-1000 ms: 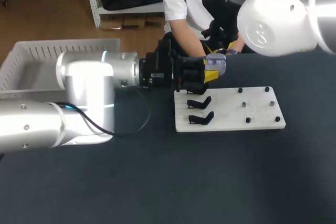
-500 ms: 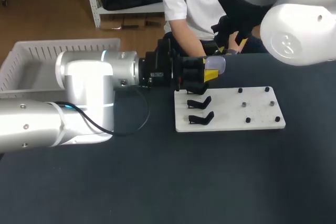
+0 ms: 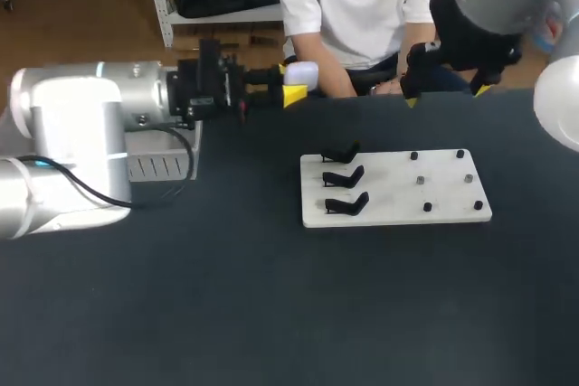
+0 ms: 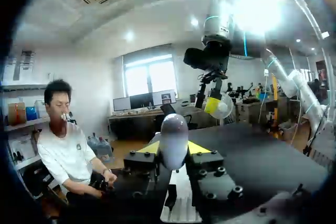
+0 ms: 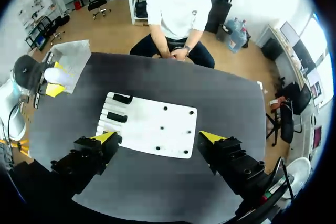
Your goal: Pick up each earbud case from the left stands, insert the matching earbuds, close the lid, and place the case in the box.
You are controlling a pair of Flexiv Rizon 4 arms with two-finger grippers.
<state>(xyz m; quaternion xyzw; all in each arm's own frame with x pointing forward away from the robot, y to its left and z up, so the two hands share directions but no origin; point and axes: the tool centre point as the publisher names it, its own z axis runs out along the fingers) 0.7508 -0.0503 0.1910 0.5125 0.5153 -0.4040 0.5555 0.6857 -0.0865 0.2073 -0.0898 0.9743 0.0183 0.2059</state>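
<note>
My left gripper (image 3: 291, 81), upper middle of the frame, pinches the pale earbud case (image 3: 304, 75); my right gripper (image 3: 443, 95), upper right, hangs spread wide.

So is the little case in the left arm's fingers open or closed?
Closed: the case shows as one smooth rounded shell between the left fingers, with no lid lifted.

Before me stands a dark table (image 3: 226, 314); its flat, matte top spreads wide from left to right, evenly lit.
</note>
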